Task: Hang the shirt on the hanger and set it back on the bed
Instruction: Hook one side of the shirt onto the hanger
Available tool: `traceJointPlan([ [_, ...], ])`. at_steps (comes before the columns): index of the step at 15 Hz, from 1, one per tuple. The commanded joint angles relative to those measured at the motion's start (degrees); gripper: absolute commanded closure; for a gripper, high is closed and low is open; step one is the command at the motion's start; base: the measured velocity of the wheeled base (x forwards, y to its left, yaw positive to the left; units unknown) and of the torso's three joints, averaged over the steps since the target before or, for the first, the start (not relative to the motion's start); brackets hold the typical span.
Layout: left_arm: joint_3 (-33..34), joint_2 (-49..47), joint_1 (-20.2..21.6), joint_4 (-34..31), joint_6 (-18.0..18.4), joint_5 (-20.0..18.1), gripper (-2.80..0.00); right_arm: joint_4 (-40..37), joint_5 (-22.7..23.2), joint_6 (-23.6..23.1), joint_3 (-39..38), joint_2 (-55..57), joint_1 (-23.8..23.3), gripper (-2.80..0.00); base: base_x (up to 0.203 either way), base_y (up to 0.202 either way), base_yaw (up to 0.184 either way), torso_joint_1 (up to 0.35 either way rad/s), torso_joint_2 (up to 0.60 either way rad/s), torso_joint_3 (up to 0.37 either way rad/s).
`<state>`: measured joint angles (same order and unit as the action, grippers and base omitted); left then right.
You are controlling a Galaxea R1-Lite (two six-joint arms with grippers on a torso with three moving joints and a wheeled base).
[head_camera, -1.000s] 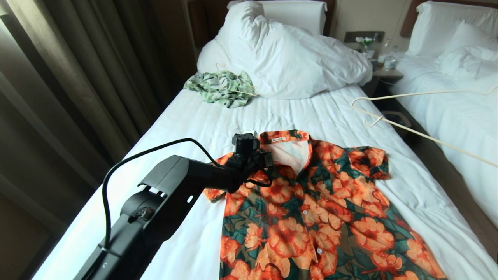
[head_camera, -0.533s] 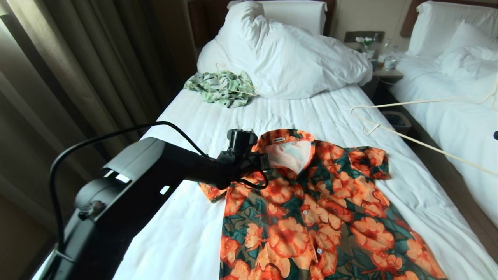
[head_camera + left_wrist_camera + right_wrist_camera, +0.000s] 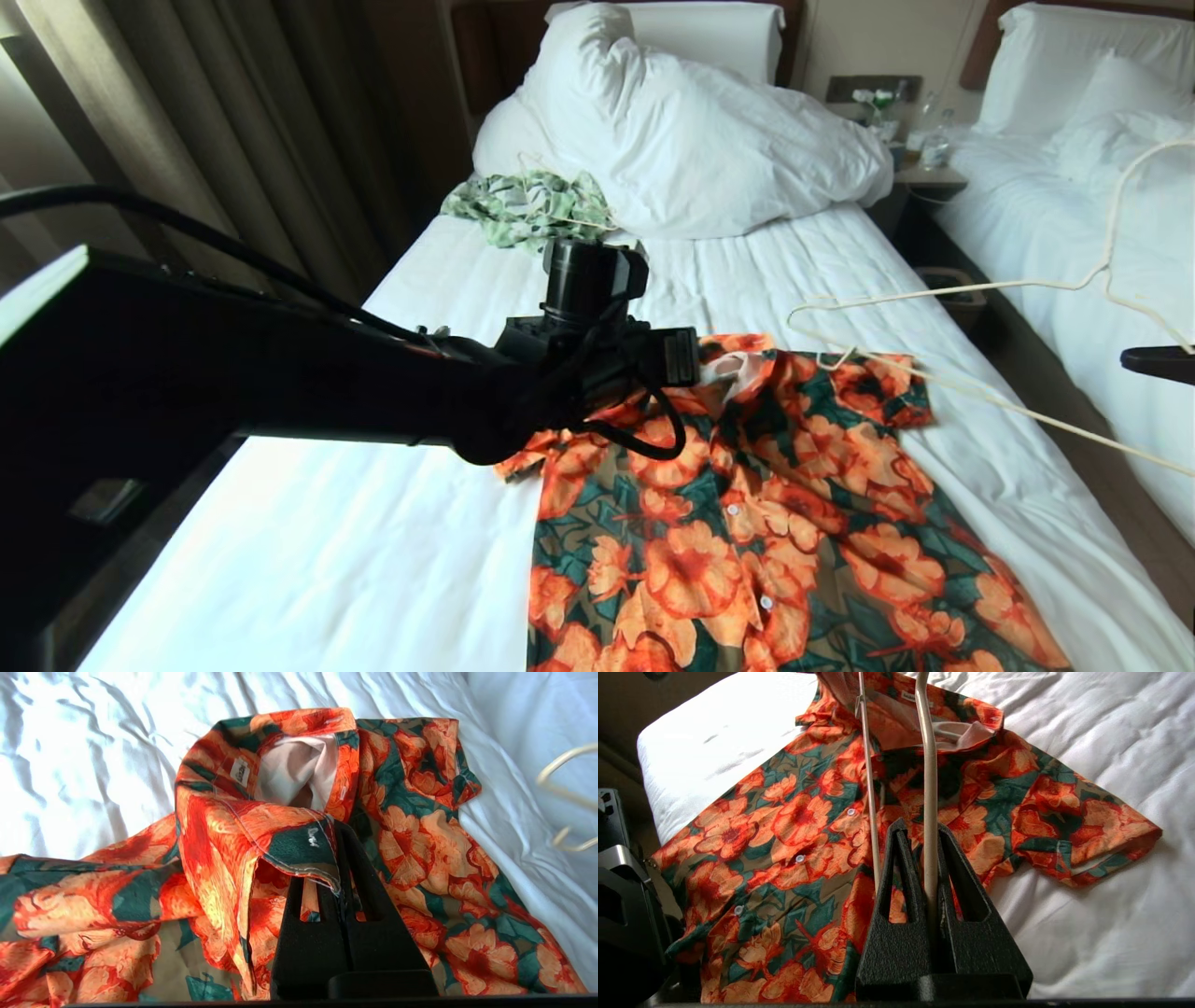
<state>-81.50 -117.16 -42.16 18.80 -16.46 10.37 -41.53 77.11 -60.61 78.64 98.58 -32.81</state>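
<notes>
Two grippers, each clamped on one item.

Left gripper [image 3: 332, 858]: fingers closed on a fold of the shirt [image 3: 747, 523] at the collar edge. The dark green hem with its white stitching lies pinched between the two black fingers [image 3: 359, 877]; the cloth drapes over the fingertips and rises from them in a raised ridge. In the head view this gripper [image 3: 686, 359] sits at the neck opening, above the bed [image 3: 373, 560], its arm reaching in from the left. The pale lining and neck label show just beyond the pinch.

Right gripper [image 3: 930, 858]: fingers closed on the hanger [image 3: 943, 297]. One cream wire runs straight through the gap between the fingers [image 3: 966, 868] and on toward the collar; a second, thinner wire passes just beside the left-hand finger, outside the grip. In the head view only a dark tip of this gripper [image 3: 1158, 362] shows at the right edge.

Shirt: lies front up on the white sheet, buttoned, lower body flat, one sleeve spread toward the right edge of the bed, collar end lifted.

Hanger: held in the air, its far end over the sleeve and shoulder near the collar, its hook curving up on the right, over the other bed [image 3: 1074, 243].

Green garment [image 3: 527, 207]: crumpled beside the duvet [image 3: 691, 140], well apart from the shirt.
</notes>
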Motion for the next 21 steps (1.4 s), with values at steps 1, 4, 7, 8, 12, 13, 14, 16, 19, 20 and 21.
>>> traceJointPlan([
  [1,0.53,2.29,-1.0,0.1,-0.15,0.1,0.0,-0.16,-1.35,-0.3,0.28,0.98,4.52,0.0,0.0,0.0,0.0,0.0,0.0,0.0],
  [4,0.63,2.2,-1.35,0.1,0.15,0.08,0.0,4.09,-5.2,-0.2,1.34,5.02,10.92,0.0,0.0,0.0,0.0,0.0,0.0,0.0],
  [7,1.07,2.1,-1.35,0.19,0.99,0.08,0.0,7.74,-7.04,-0.09,2.38,8.48,12.54,0.0,0.0,0.0,0.0,0.0,0.0,0.0],
  [8,1.45,2.19,-1.56,0.26,0.99,0.08,0.0,8.03,-7.06,-0.09,3.17,9.43,12.9,0.0,0.0,0.0,0.0,0.0,0.0,0.0],
  [12,1.43,1.5,-3.19,0.45,1.7,-0.09,0.0,8.07,-7.48,0.02,8.95,13.25,16.67,0.0,0.0,0.0,0.0,0.0,0.0,0.0],
  [13,1.43,1.5,-3.68,0.5,1.87,-0.09,0.0,8.05,-7.83,0.25,10.18,13.92,17.97,0.0,0.0,0.0,0.0,0.0,0.0,0.0],
  [14,1.43,1.56,-3.87,0.54,1.88,-0.09,0.0,8.13,-8.02,0.4,10.93,14.46,18.94,0.0,0.0,0.0,0.0,0.0,0.0,0.0],
  [16,1.25,1.58,-4.34,0.53,1.97,-0.09,0.0,8.19,-8.15,0.41,11.66,15.43,21.17,0.0,0.0,0.0,0.0,0.0,0.0,0.0],
  [19,0.47,1.31,-4.6,0.28,2.12,-0.09,0.0,10.75,-8.92,0.44,12.23,17.6,23.43,0.0,0.0,0.0,0.0,0.0,0.0,0.0],
  [20,0.45,1.48,-4.6,0.27,2.72,-0.09,0.0,12.71,-9.29,0.64,12.67,18.57,24.15,0.0,0.0,0.0,0.0,0.0,0.0,0.0],
  [21,0.55,1.91,-4.66,0.21,3.43,-0.09,0.0,13.69,-9.65,1.01,13.36,19.02,24.66,0.0,0.0,0.0,0.0,0.0,0.0,0.0],
])
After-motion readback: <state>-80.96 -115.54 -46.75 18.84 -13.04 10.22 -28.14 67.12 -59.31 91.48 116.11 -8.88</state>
